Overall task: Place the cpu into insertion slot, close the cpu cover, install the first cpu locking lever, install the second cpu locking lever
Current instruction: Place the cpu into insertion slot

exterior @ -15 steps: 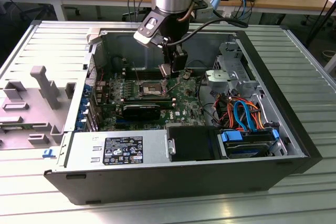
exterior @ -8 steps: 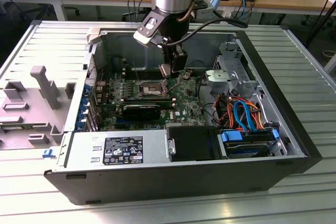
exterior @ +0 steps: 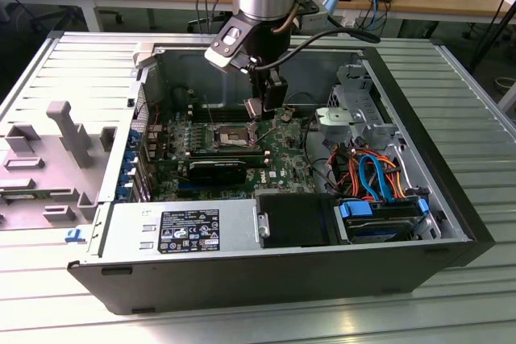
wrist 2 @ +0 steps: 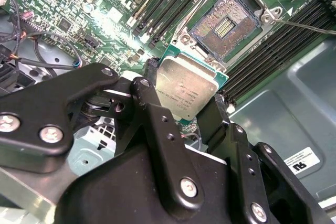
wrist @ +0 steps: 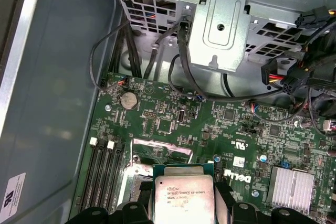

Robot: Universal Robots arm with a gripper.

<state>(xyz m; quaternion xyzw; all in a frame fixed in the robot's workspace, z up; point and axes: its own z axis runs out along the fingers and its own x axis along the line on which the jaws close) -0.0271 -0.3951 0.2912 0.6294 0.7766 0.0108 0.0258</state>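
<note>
My gripper [exterior: 256, 110] hangs inside the open computer case, shut on the cpu [exterior: 253, 109], a flat square chip with a silvery top. In the second wrist view the cpu [wrist 2: 186, 90] sits tilted between the black fingers [wrist 2: 149, 100], a short way off the insertion slot [wrist 2: 226, 24]. That slot lies uncovered, with a dark pin field and a silver rim. A thin wire locking lever [wrist 2: 307, 23] stands raised beside it. In the exterior view the insertion slot [exterior: 234, 133] lies just below and to the left of the gripper. The first wrist view shows the cpu [wrist: 184, 195] over the green board. I cannot make out the cpu cover.
Long black memory slots [wrist 2: 168, 3] flank the socket. A finned heatsink [wrist: 291, 184] and a coin battery [wrist: 127, 98] sit on the board. A metal drive cage [wrist: 220, 24] with loose black cables stands beyond it. Case walls [exterior: 419, 142] enclose the space, with a power supply [exterior: 181, 231] in front.
</note>
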